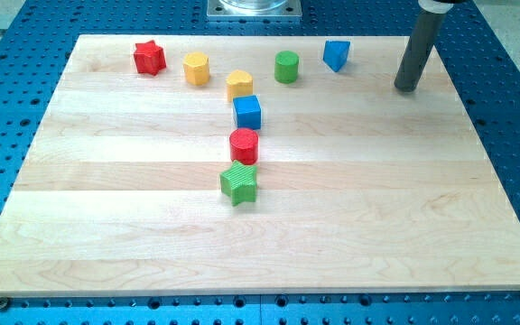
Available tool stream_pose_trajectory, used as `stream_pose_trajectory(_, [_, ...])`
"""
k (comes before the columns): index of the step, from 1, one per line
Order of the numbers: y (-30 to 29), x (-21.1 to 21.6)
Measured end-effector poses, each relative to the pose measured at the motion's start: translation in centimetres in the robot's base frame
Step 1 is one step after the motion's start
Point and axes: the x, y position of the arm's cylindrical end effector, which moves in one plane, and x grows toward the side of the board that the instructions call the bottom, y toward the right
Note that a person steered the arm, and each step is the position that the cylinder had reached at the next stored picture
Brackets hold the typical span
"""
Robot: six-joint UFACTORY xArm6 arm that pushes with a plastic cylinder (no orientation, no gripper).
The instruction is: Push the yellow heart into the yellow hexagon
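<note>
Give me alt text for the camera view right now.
My tip rests near the board's top right, far from the yellow heart and the yellow hexagon to its left. Red star, green cylinder and other blocks lie untouched.

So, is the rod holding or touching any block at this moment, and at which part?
Nothing is held. My tip stands alone near the view's top right, apart from the blue block and far from the yellow heart.
</note>
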Motion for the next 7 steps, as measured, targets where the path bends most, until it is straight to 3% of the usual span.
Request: stream_pose_trajectory(7, [0.8,2.0])
